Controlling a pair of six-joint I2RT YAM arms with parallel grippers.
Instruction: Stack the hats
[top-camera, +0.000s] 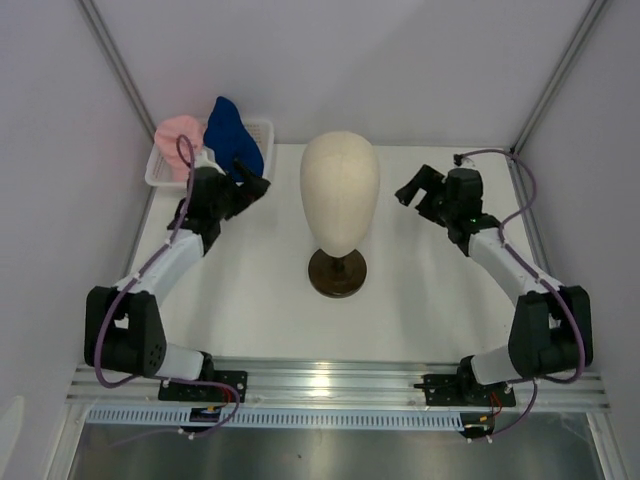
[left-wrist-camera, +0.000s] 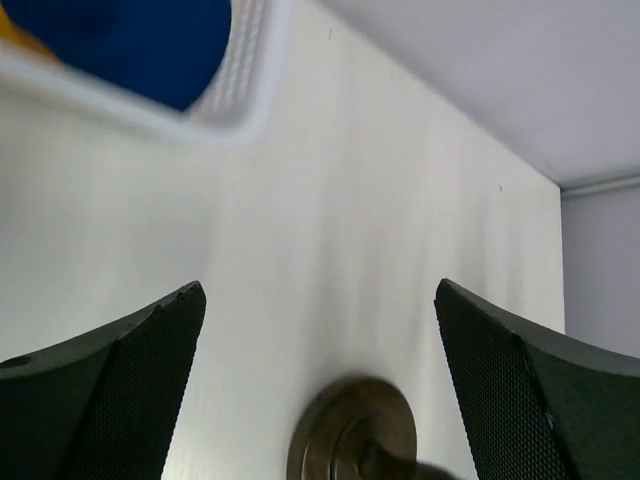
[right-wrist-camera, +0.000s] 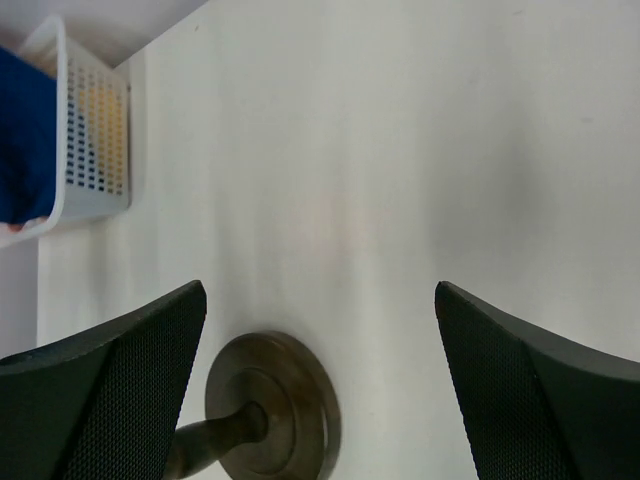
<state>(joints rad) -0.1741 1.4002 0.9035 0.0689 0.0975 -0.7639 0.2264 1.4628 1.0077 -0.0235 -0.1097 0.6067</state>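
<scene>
Two arms reach from the near edge, and between them stands one cream mannequin head (top-camera: 340, 190) on its dark stand (top-camera: 337, 273). The left gripper (left-wrist-camera: 320, 295) and right gripper (right-wrist-camera: 320, 295) flank it, each with jaws wide apart and nothing between them. At the far left, one white mesh basket (top-camera: 268, 127) holds three visible hats: a dark blue hat (top-camera: 233, 135) heaped up, its long axis running near-right to far-left, a pink hat (top-camera: 178, 133) bunched to its left, and a sliver of a yellow-orange hat (left-wrist-camera: 12, 30).
</scene>
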